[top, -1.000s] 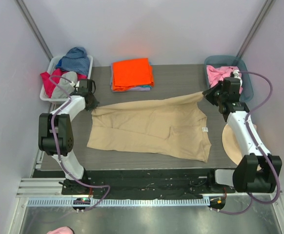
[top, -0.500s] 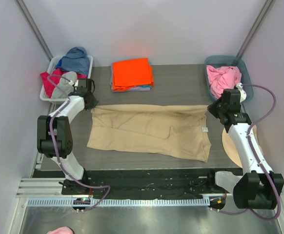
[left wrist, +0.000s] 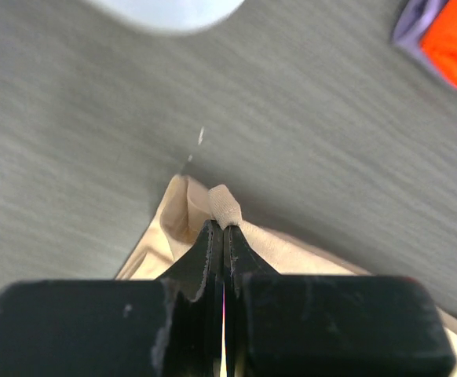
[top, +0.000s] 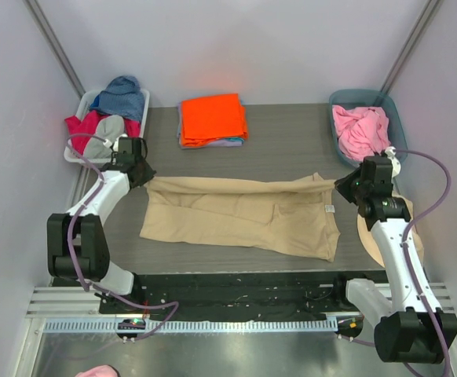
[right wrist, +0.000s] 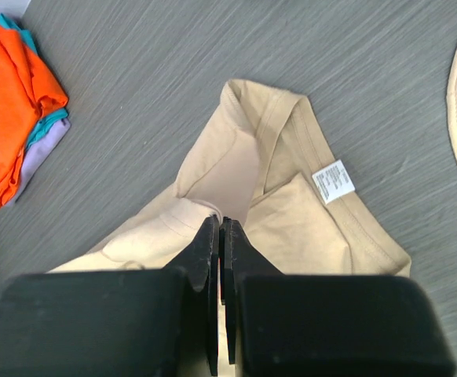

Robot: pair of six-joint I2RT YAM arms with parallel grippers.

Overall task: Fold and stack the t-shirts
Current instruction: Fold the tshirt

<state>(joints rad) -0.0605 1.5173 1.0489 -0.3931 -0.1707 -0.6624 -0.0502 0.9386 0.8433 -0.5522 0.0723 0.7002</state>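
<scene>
A tan t-shirt (top: 240, 216) lies spread across the middle of the grey table, its far edge pulled taut between both arms. My left gripper (top: 143, 177) is shut on the shirt's far left corner; the left wrist view shows tan cloth (left wrist: 224, 206) pinched at the fingertips. At the far right corner my right gripper (top: 341, 182) is shut on the cloth near the neckline (right wrist: 272, 118), with the white label (right wrist: 333, 181) beside it. A folded orange t-shirt (top: 211, 118) tops a stack at the back, a lavender one (right wrist: 36, 153) beneath it. Pink t-shirt (top: 360, 128) fills the right bin.
A white basket (top: 75, 153) at the back left holds blue, red and grey clothes. A teal bin (top: 397, 118) stands at the back right. A round tan mat (top: 370, 232) lies at the table's right edge, under the right arm.
The right gripper has drawn the shirt's far edge toward the near side; it now lies lower and straighter. The right gripper has come away from the teal bin, and the left is still beside the white basket.
</scene>
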